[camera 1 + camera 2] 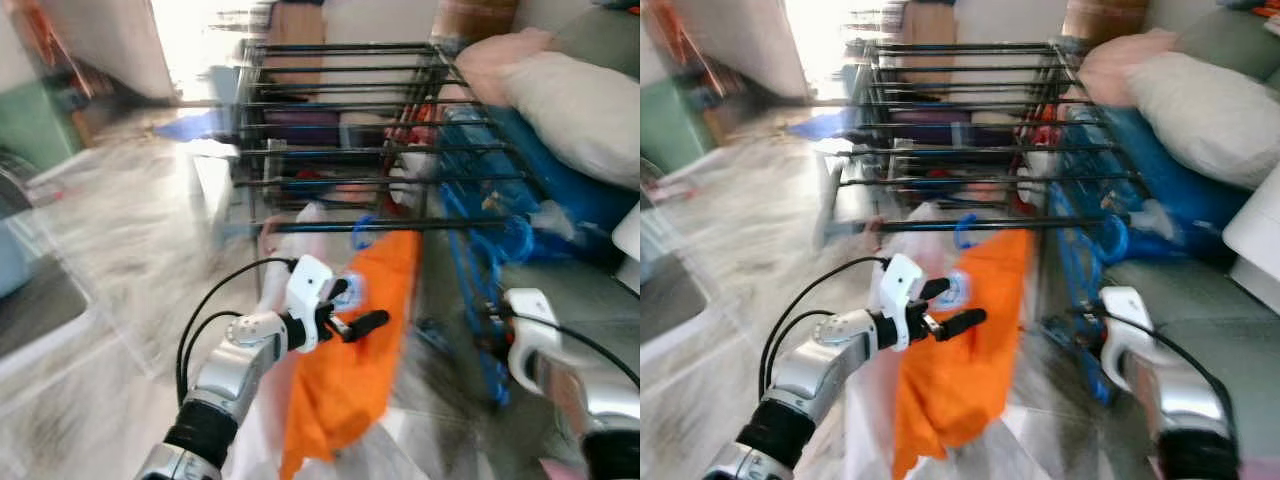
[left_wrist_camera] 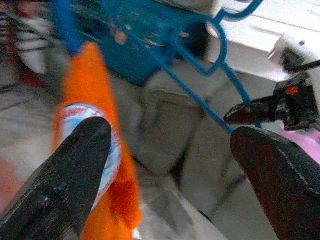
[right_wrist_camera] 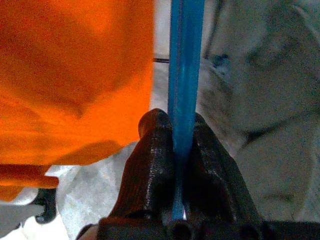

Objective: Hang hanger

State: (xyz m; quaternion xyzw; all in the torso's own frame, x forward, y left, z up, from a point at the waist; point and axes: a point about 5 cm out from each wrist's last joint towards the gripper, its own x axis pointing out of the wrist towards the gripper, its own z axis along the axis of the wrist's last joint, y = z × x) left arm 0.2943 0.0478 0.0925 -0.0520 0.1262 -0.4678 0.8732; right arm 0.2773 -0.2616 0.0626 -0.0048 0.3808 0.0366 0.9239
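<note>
I see my right hand (image 3: 175,165) pinching the bar of the blue hanger (image 3: 184,75), its fingers pressed against it on both sides, low at the near right of the black drying rack (image 1: 340,130). The hanger is empty; an orange cloth (image 1: 360,350) droops just in front of the rack's nearest rail. My left hand (image 1: 352,310) is spread, its fingers (image 2: 75,170) apart beside the cloth, near left of the hanger.
</note>
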